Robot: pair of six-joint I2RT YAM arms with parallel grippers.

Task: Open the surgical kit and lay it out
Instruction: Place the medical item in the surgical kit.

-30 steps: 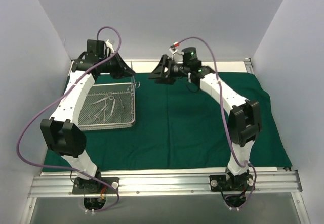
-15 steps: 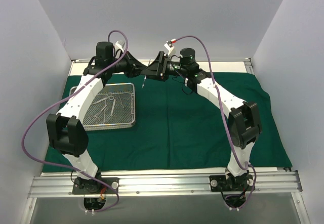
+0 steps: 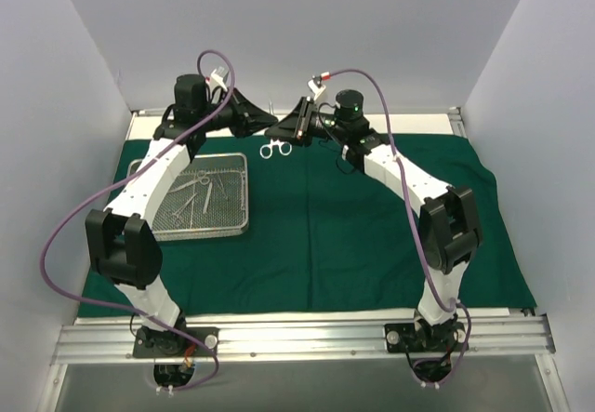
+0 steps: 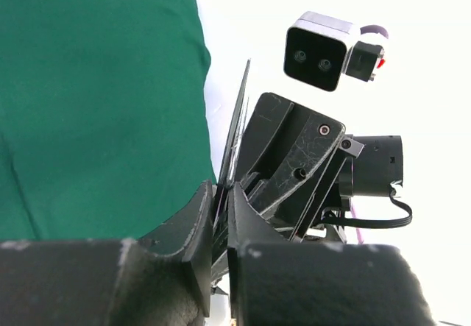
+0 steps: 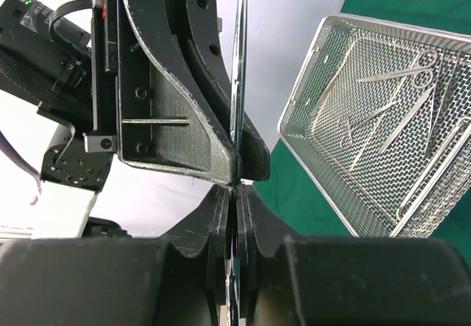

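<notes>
Over the back middle of the green cloth (image 3: 372,235), both grippers meet on one ring-handled clamp (image 3: 273,150). Its rings hang below the fingers. My left gripper (image 3: 263,128) is shut on it, and in the left wrist view the slim steel clamp (image 4: 239,105) rises edge-on from between the left gripper's (image 4: 221,188) fingers. My right gripper (image 3: 284,133) faces it and is shut on the same clamp (image 5: 241,46), just beneath the right gripper (image 5: 237,186). The wire-mesh tray (image 3: 246,193) lies on the cloth at the left, with several instruments (image 3: 195,193) inside.
White walls close in the cell at the back and both sides. The cloth (image 4: 88,98) ends short of the back wall, leaving a white strip. In the right wrist view the tray (image 5: 303,76) and its instruments (image 5: 397,105) lie to the right. An aluminium rail (image 3: 307,338) runs along the near edge.
The left arm swung from the tray's back corner to the centre with the clamp. The right gripper moved in to meet it and closed on the clamp, whose rings now hang down.
</notes>
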